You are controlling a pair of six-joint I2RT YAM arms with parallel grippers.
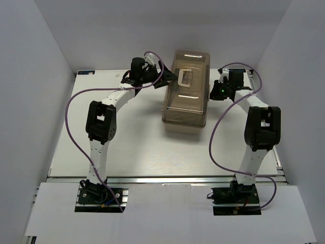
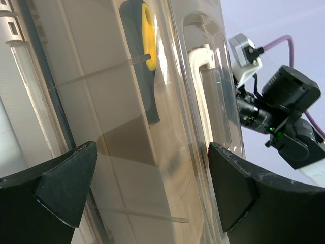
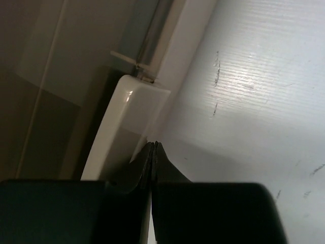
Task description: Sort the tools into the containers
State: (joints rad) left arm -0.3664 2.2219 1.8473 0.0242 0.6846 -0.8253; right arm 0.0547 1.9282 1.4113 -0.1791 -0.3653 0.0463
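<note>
Closed toolbox [image 1: 185, 91] at the far middle of the white table [image 1: 132, 147], a gripper at each long side.
The rounded, smoky translucent lid [image 2: 167, 127] is glossy, with a white loop handle [image 2: 200, 56] on top; through it shows a file [image 2: 147, 35] with a yellow-and-black grip, lying inside the box. The left gripper [image 2: 152, 173] faces the lid with its matte black wedge-shaped jaws spread wide. The right gripper [image 3: 153, 147] is pressed together on nothing, tips just beside a smooth white latch [image 3: 132, 117].
</note>
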